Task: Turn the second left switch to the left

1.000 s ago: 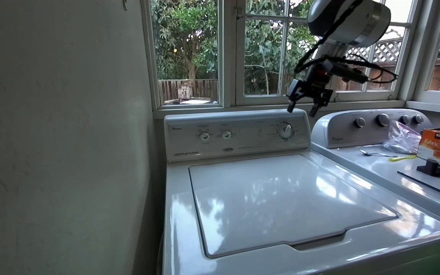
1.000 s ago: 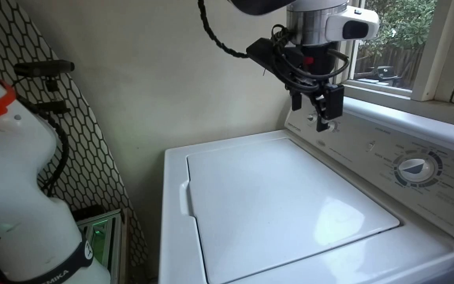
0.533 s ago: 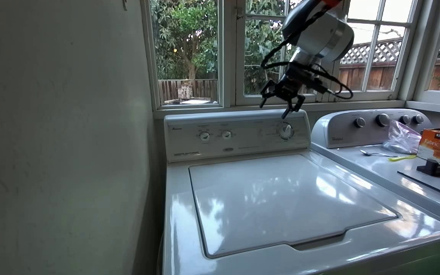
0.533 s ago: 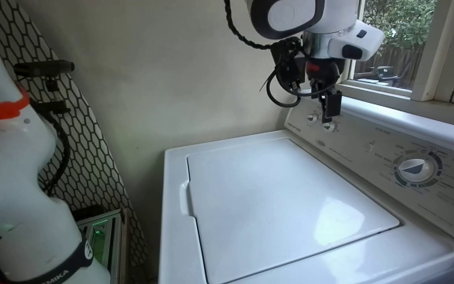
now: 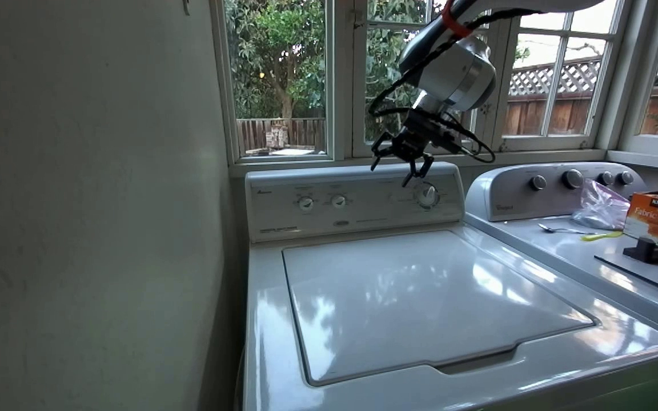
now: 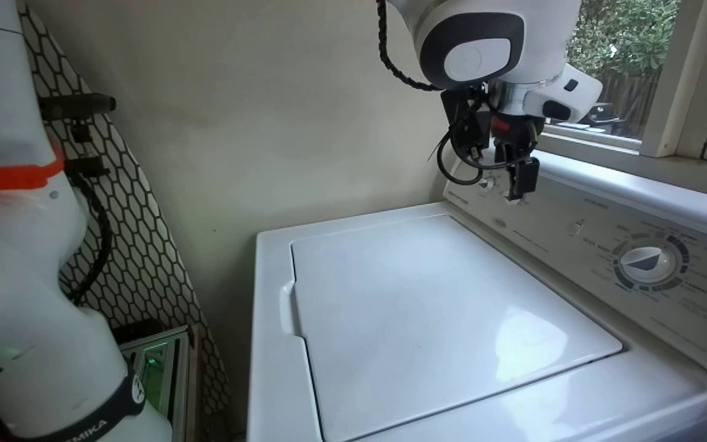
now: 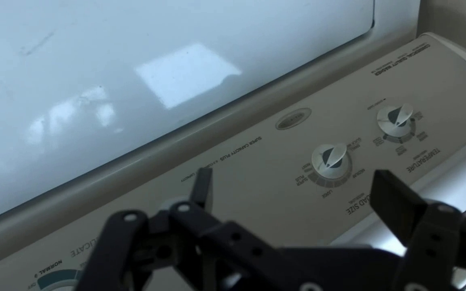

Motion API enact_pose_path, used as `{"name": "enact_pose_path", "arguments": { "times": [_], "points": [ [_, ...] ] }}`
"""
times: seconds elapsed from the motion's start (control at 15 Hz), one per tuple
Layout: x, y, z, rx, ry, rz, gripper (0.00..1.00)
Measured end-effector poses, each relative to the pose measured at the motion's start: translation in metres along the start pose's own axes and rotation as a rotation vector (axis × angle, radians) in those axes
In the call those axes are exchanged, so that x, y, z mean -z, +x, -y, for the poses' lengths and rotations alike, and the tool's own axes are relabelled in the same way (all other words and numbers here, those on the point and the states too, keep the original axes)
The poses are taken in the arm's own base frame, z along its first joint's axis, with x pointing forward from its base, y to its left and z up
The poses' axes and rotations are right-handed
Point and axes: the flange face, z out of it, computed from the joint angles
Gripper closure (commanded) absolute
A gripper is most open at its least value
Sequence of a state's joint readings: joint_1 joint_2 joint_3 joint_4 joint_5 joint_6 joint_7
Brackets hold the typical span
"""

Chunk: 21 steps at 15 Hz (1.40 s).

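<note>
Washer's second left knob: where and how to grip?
Probably pinch the white fin of the second left knob by its long sides, coming from the front of the panel. The fin looks raised and slants in the wrist view, so the open gripper may need some roll.

In an exterior view we see a Kirkland box (image 5: pixel 656 218) at right edge, plastic bag (image 5: pixel 598 206) beside it, windows (image 5: pixel 283 74) at top.
</note>
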State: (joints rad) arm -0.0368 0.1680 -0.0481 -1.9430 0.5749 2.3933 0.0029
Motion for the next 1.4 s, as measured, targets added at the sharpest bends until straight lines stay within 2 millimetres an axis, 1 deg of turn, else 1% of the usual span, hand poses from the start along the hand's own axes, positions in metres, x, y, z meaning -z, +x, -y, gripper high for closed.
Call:
{"name": "enact_pose_path", "arguments": {
  "times": [0.2, 0.27, 0.33, 0.47, 0.6, 0.73, 0.87, 1.07, 1.2, 1.4],
  "points": [
    [0.001, 0.001, 0.001, 0.008, 0.002, -0.002, 0.0],
    [0.0, 0.0, 0.007, 0.004, 0.029, 0.001, 0.0],
    [-0.004, -0.002, 0.016, 0.004, 0.067, 0.007, 0.0],
    [-0.019, -0.007, 0.044, -0.014, 0.162, 0.031, 0.0],
    [-0.039, -0.011, 0.07, -0.052, 0.247, 0.063, 0.0],
    [-0.06, -0.011, 0.082, -0.097, 0.298, 0.09, 0.0],
    [-0.08, -0.007, 0.08, -0.168, 0.332, 0.112, 0.0],
    [-0.101, 0.002, 0.065, -0.276, 0.347, 0.125, 0.0],
    [-0.108, 0.008, 0.056, -0.343, 0.334, 0.127, 0.0],
    [-0.109, 0.01, 0.053, -0.369, 0.331, 0.128, 0.0]
  ]
}}
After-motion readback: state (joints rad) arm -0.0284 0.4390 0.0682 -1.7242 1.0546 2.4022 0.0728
